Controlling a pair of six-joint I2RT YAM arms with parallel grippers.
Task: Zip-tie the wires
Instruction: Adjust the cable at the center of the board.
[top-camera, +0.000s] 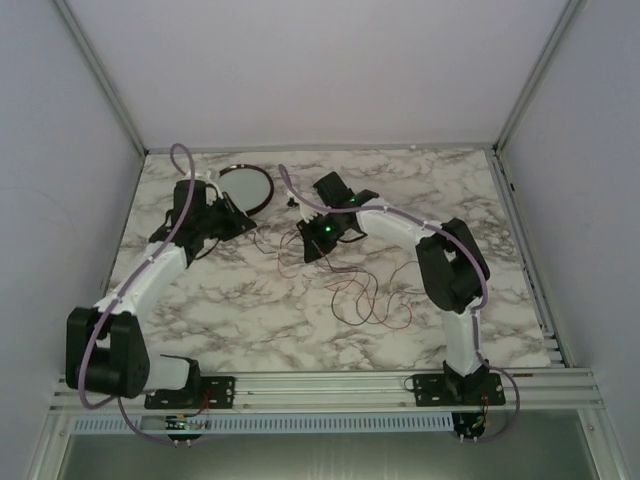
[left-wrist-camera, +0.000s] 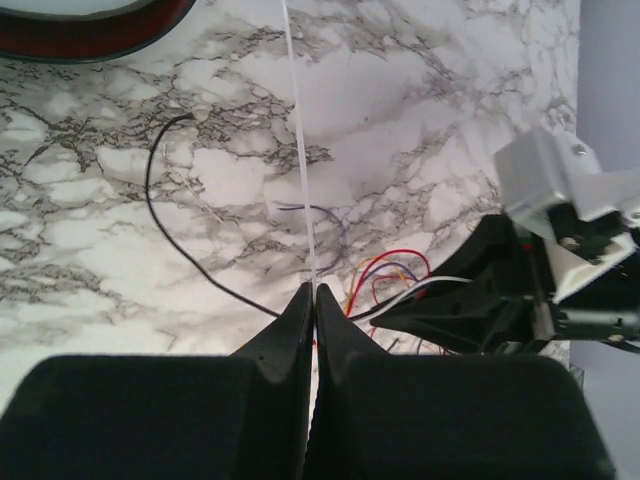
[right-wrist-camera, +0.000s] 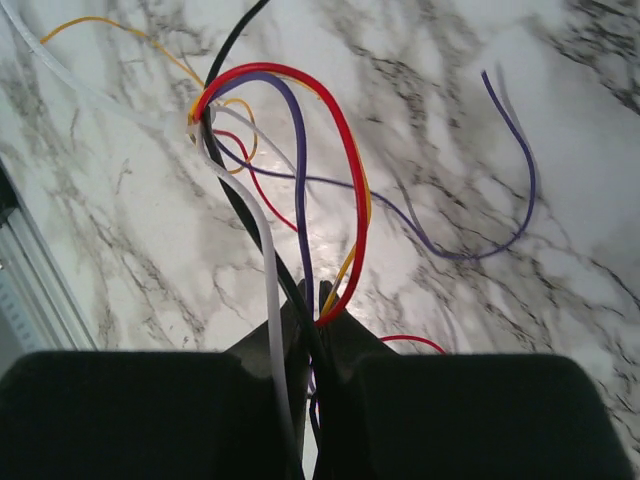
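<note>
**Top external view.** 2 arms meet over the far half of the grey-veined white marble table (top-camera: 250, 310). The left gripper (top-camera: 243, 227) lies just near of the round dark-rimmed dish (top-camera: 246, 187). The right gripper (top-camera: 312, 250) sits a little to its right. The thin red and dark flexible wires (top-camera: 365, 295) trail from the right gripper toward the near right in loose loops on the table.

**Left wrist view.** The left gripper (left-wrist-camera: 312, 298) has its fingers pressed together on a thin white plastic zip tie (left-wrist-camera: 298, 150), which runs straight away from the tips to the far edge of the view. Wire loops lie just right of the tips, beside the black fingers of the other arm. The zip tie already circles the strands.

**Right wrist view.** The right gripper (right-wrist-camera: 312, 312) has its fingers nearly closed, pinching a gathered bunch of the wires (right-wrist-camera: 352, 190): red, purple, white, black and yellow strands fan outward from the tips.

**Step in hand (judged).** The bundle is gathered and the tie is already looped around it. The next move calls for pulling the tie tight around the strands, with the bunch held tight. The tail is already through the tie's head.
</note>
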